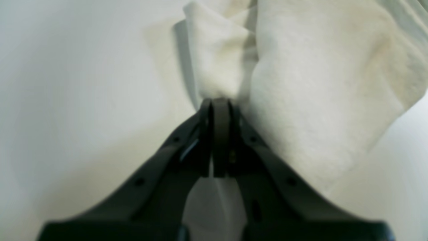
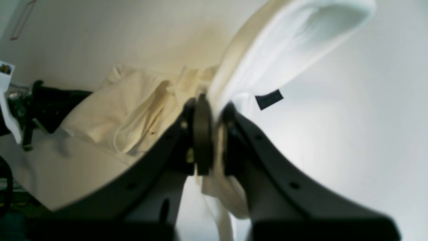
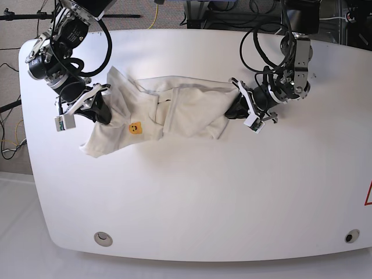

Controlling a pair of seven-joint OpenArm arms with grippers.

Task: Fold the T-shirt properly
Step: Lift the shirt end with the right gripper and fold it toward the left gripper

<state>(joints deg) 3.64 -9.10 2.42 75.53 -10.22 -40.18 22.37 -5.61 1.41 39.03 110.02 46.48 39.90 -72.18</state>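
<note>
Soft rumpled white T-shirt (image 3: 174,113)

A robotics lab: white table (image 3: 192,192), cabled arms, cables (image 3: 256,46) behind.

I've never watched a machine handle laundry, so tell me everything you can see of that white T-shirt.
The T-shirt is soft white cloth, bunched and wrinkled, stretched in a band across the white table. Its printed side faces up, showing a small yellow smiley; a black neck label shows in the right wrist view. Each end is pinched: the left tool is shut on a gathered fold, and the right tool is shut on cloth near the label. The middle sags in loose, overlapping folds.
</note>
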